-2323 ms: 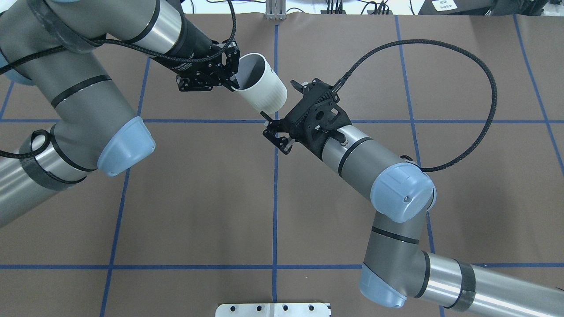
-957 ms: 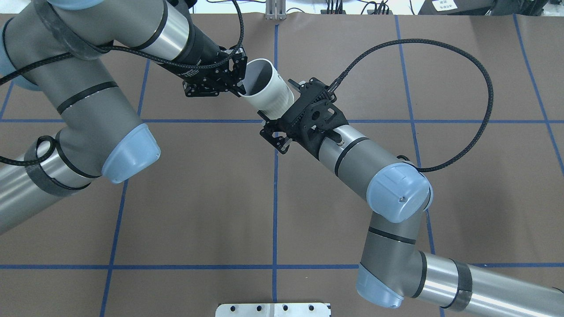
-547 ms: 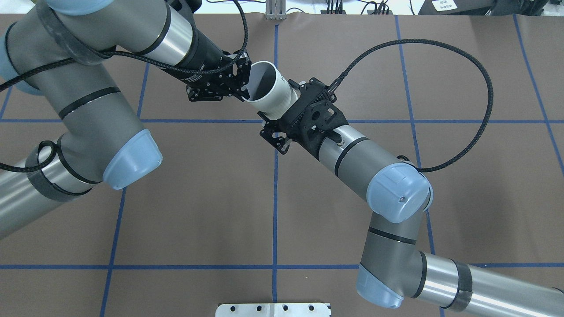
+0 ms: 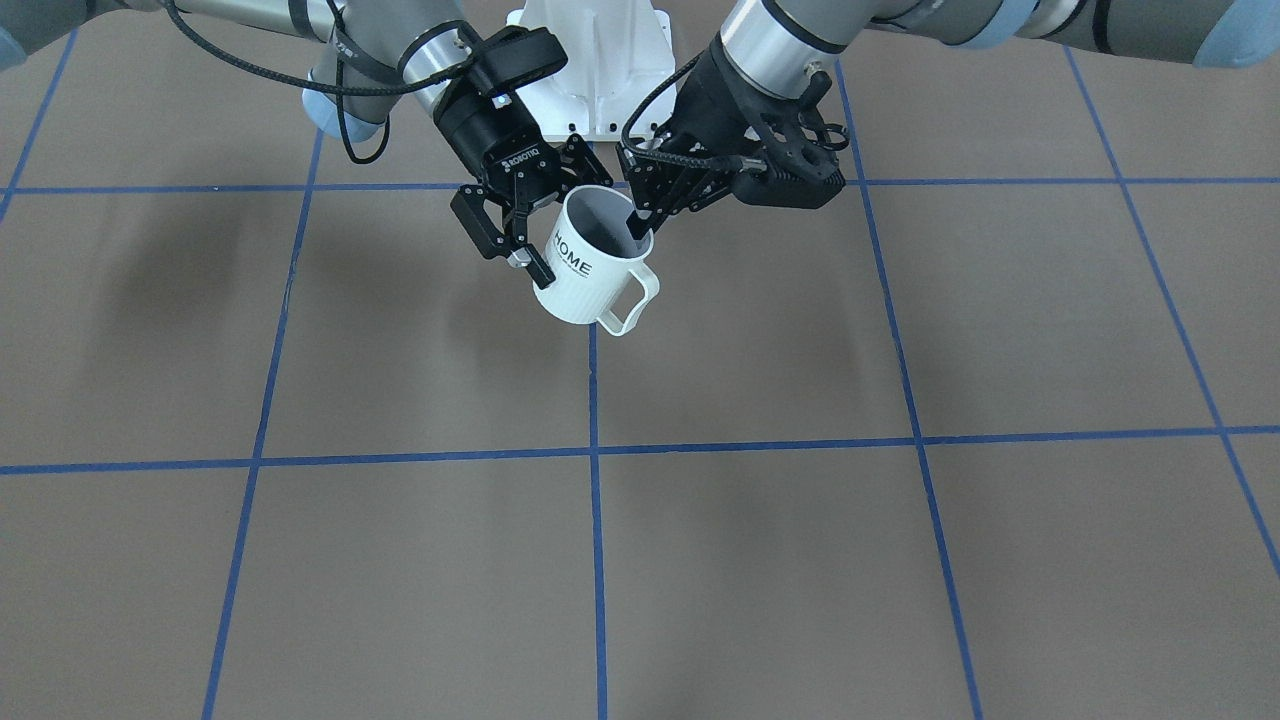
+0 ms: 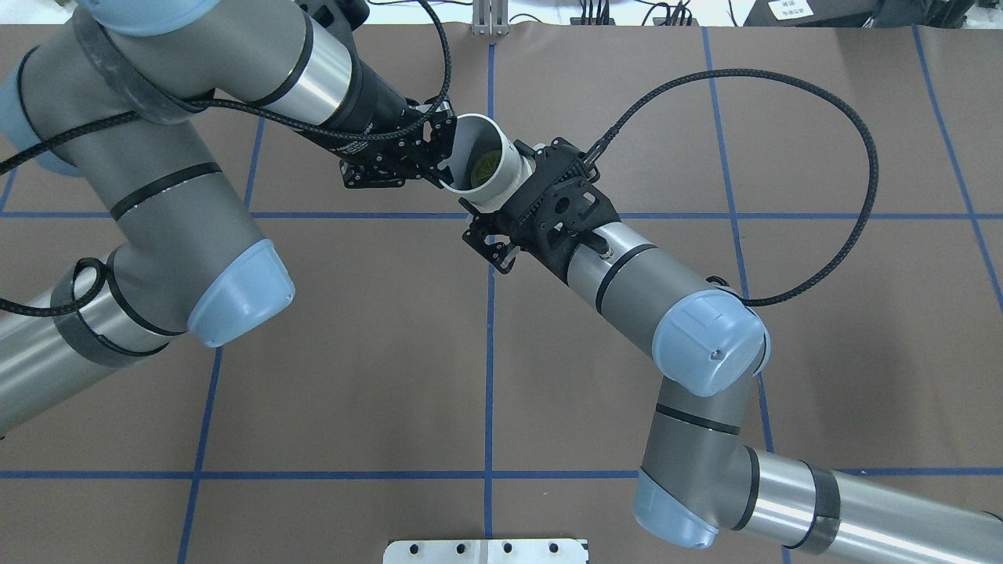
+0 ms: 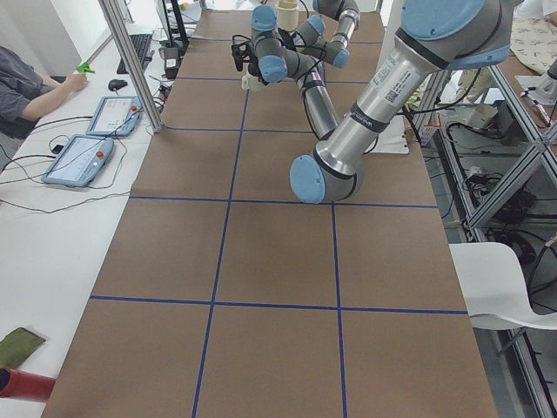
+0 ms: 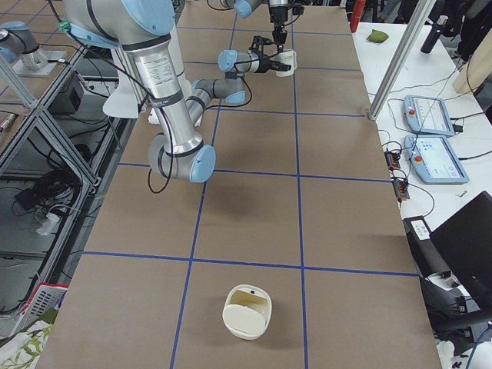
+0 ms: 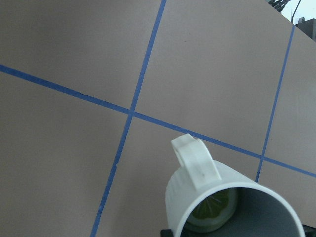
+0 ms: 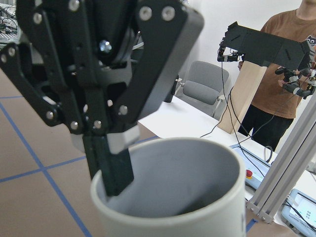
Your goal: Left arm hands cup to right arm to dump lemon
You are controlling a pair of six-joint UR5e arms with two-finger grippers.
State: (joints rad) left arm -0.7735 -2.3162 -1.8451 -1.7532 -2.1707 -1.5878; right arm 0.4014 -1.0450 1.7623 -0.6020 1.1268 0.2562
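Tabletop point(image 4: 800, 550) brown, blue-gridded; left end effector point(image 4: 637, 225) clenches cup point(image 4: 585, 285) rim, right end effector point(image 4: 562, 232) spread around it.

Reaching in with the left arm point(image 5: 180, 157), bent at the elbow, pinching the rim of the cup point(image 4: 585, 285) in the left end effector point(image 4: 640, 225) — one finger inside. Stretching across with the right arm point(image 5: 642, 274), straddling the cup wall with the right end effector point(image 4: 562, 222) — fingers point(image 4: 497, 232) spread wide.

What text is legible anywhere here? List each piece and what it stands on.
"HOME": black letters on the cup, on its side.
"ROBOTIQ": white letters on the black gripper body of the right arm.
White lettering on the wrist of the left arm: too small to read.
Paper label at the overhead view's top edge: blurred.
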